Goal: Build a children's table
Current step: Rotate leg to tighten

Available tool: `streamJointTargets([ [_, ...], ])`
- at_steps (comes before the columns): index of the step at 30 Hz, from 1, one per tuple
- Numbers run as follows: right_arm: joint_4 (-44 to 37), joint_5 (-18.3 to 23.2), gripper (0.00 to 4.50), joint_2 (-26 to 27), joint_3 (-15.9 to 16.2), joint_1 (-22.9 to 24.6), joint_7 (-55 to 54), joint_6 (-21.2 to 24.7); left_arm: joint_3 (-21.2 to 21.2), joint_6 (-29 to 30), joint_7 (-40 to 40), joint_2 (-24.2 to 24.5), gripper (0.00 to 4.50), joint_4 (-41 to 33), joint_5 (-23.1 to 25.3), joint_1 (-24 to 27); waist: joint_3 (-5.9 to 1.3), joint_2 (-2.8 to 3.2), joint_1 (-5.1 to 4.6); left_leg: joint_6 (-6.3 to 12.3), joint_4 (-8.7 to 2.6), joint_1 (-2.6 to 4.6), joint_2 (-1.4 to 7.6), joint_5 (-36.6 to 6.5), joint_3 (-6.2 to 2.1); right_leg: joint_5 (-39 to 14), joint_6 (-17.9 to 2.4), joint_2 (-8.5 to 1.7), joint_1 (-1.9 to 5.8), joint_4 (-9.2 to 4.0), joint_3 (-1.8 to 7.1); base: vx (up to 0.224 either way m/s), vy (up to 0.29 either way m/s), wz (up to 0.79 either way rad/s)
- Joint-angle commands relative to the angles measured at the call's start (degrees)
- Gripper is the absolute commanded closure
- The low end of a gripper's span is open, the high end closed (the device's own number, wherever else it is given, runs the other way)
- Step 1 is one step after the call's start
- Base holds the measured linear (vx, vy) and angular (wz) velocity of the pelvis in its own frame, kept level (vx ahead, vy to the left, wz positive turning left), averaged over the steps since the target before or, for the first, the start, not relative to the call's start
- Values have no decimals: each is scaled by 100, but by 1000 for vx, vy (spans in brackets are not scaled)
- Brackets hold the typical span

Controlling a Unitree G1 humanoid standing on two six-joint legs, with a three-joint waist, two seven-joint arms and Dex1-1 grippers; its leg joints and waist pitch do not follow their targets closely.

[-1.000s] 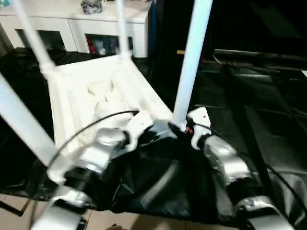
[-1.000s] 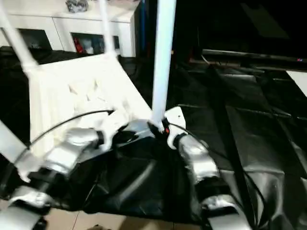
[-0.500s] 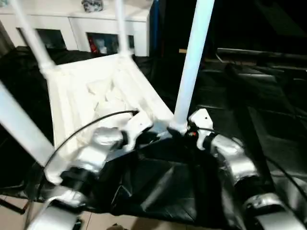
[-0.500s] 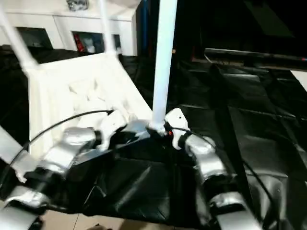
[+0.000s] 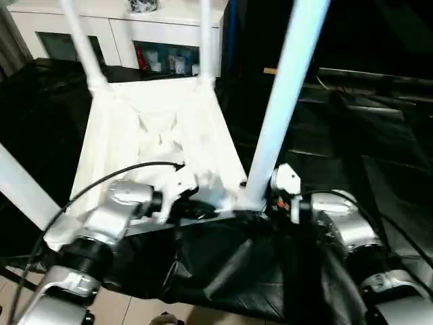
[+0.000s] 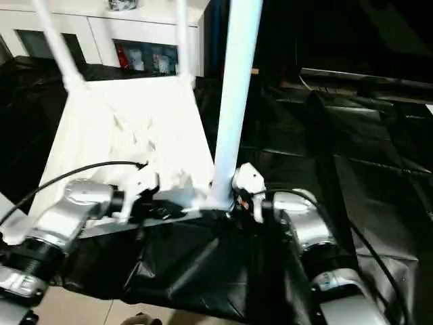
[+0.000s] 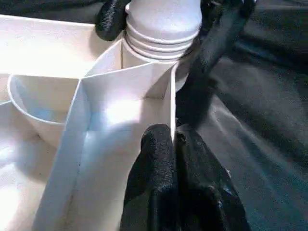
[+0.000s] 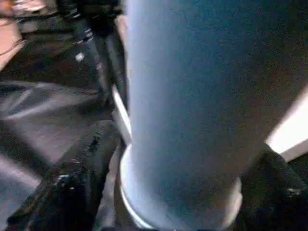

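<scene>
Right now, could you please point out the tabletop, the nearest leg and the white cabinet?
tabletop (image 5: 155, 128): left eye view, ribbed underside.
nearest leg (image 5: 281, 112): left eye view, mid-shaft.
white cabinet (image 5: 122, 30): left eye view, front panel between glass doors.

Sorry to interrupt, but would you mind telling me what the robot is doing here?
It is assembling a children's table. The white tabletop lies upside down on black sheeting, with legs standing in its corner sockets. The left gripper pinches the outer rim of the tabletop beside the near leg, while the right gripper straddles that leg's base.
</scene>
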Motion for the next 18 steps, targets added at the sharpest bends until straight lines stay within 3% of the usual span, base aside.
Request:
streamJointTargets([
  [1, -88, 9, 117, -62, 149, -6, 254, 64, -41, -72, -258, -7, 450, -87, -258, -90, -364, -7, 1, 363, -362, 94, 249, -1199, -86, -1034, -1367, -389, 273, -386, 262, 0, 0, 0],
  [5, -54, -43, 160, -145, 241, -80, 464, 74, -70, -67, -417, 106, 450, -54, -251, -104, -367, -15, 23, 339, -357, 80, 242, -1171, -89, -967, -1372, -393, 282, -371, 261, 0, 0, 0],
  [11, -167, 162, 176, -29, 138, -21, 574, 345, 12, -113, -299, 52, 450, -2, -241, -115, -369, -30, 62, 326, -352, 79, 242, -1145, -88, -992, -1345, -393, 284, -372, 263, 0, 0, 0],
  [13, -165, 198, 178, 58, 84, 31, 403, 381, 63, -163, -5, -53, 450, 79, -169, -152, -367, -20, 72, 304, -352, 80, 245, -1185, -88, -1089, -1320, -408, 277, -384, 269, 0, 0, 0],
  [17, 76, 35, 178, 429, -100, 52, -785, 438, 220, -282, 1341, -424, 450, 533, 201, -407, -345, -33, 67, 130, -377, 128, 229, -1433, -97, -1603, -1160, -420, 249, -454, 277, 0, 0, 0],
  [18, 134, -30, 178, 492, -114, 43, -1010, 381, 247, -261, 1467, -479, 450, 564, 207, -432, -344, -29, 56, 77, -395, 103, 234, -1427, -116, -1731, -1088, -435, 265, -463, 275, 0, 0, 0],
])
